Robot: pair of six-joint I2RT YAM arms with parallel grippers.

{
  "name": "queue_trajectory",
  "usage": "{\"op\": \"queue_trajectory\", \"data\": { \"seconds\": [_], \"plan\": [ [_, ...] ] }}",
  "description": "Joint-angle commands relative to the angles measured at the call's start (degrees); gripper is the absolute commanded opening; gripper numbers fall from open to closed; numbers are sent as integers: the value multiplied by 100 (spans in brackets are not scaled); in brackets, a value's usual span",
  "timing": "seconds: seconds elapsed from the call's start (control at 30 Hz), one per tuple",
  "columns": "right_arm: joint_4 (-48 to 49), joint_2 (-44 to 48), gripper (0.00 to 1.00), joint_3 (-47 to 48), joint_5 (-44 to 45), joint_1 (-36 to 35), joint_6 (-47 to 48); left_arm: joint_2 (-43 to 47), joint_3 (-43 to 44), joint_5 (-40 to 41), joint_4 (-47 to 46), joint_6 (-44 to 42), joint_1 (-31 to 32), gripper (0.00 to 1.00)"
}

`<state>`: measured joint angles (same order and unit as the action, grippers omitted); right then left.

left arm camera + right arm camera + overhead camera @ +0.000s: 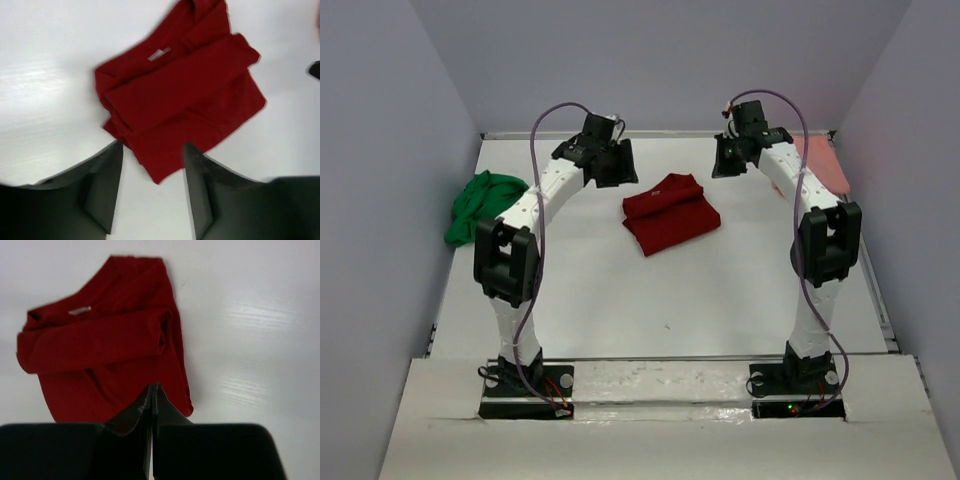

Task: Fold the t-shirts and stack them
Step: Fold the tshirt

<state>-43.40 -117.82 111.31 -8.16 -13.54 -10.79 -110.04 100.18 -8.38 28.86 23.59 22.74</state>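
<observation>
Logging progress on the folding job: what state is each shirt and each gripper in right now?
dark red t-shirt: folded, lying mid-table.
green t-shirt: crumpled in a heap at the table's left edge, not folded.
salmon pink t-shirt: at the far right corner, partly hidden by the right arm; fold cannot be told.
left gripper: open, holding nothing.
right gripper: shut, holding nothing.
</observation>
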Motion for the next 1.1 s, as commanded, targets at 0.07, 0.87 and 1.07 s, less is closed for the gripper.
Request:
{"op": "queue_trajectory", "data": {
  "seconds": [0.07, 0.87, 1.07],
  "plan": [
    [279, 479, 0, -1337, 94, -333, -310, 281, -692, -830, -231, 206, 740, 0],
    [604, -662, 0, -848, -238, -386, -266, -1994, 1255, -1552, -215, 304, 1162, 0],
    [736, -795, 0, -1119, -239, -517, -336, -2619, 2303, -1596, 260, 207, 1110, 0]
  ]
}}
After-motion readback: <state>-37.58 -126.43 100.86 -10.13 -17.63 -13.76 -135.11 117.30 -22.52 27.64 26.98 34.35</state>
